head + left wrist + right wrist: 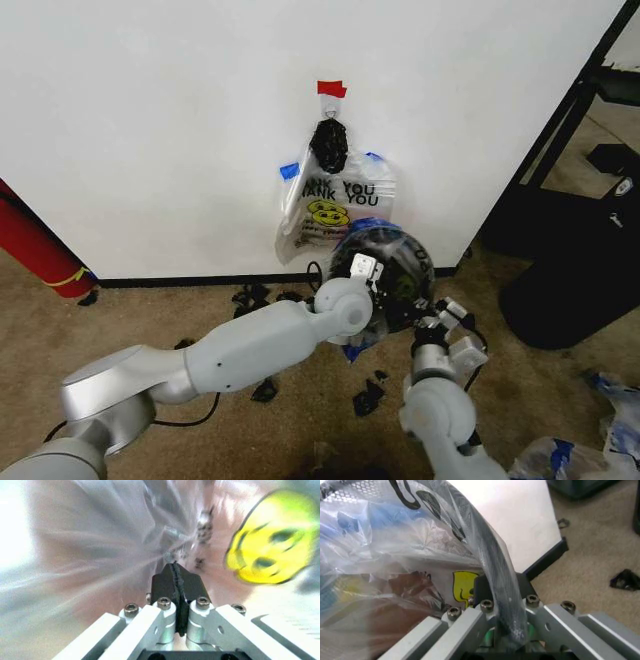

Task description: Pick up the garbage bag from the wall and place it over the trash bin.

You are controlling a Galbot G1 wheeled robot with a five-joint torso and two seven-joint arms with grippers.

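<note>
The trash bin (405, 290) stands on the carpet at the foot of the wall (150, 120). The clear garbage bag (395, 250) lies stretched over its top, with blue handle loops showing at its edge. My left gripper (368, 275) reaches in over the bin's near side. In the left wrist view its black pads (167, 581) are pressed together, with bag film (125, 555) fanning out from the tip and a yellow smiley (272, 542) beside it. My right gripper (437, 312) is at the bin's right rim. The plastic-covered rim (495, 562) passes across its shut fingers (525, 583).
A bundle of similar bags (330, 190) hangs above the bin from a black knot under red tape. A red cylinder (35, 250) leans at far left. Black scraps (365, 398) litter the carpet. Dark furniture (570, 270) and loose plastic (580, 455) sit to the right.
</note>
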